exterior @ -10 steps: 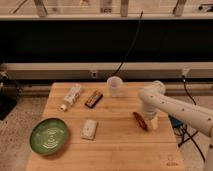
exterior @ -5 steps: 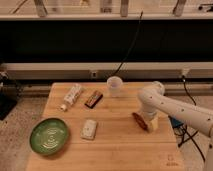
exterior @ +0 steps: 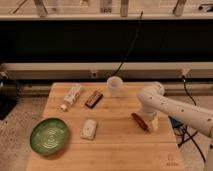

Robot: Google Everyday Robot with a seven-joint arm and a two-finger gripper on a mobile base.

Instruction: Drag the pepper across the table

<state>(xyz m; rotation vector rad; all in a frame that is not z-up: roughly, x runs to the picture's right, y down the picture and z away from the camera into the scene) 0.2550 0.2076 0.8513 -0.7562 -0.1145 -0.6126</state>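
The pepper (exterior: 138,120), small, reddish-brown and tapered, lies on the right part of the light wooden table (exterior: 120,145). My gripper (exterior: 151,123) is down at table height, right against the pepper's right side, at the end of the white arm (exterior: 175,107) that reaches in from the right. It stands open. The pepper's right end is partly hidden by the gripper, so I cannot tell whether they touch.
A white cup (exterior: 115,86) stands at the back centre. A dark brown bar (exterior: 93,98) and a white bottle (exterior: 72,96) lie at the back left. A green plate (exterior: 49,135) sits front left, with a small white object (exterior: 89,128) beside it. A black cable hangs behind the table.
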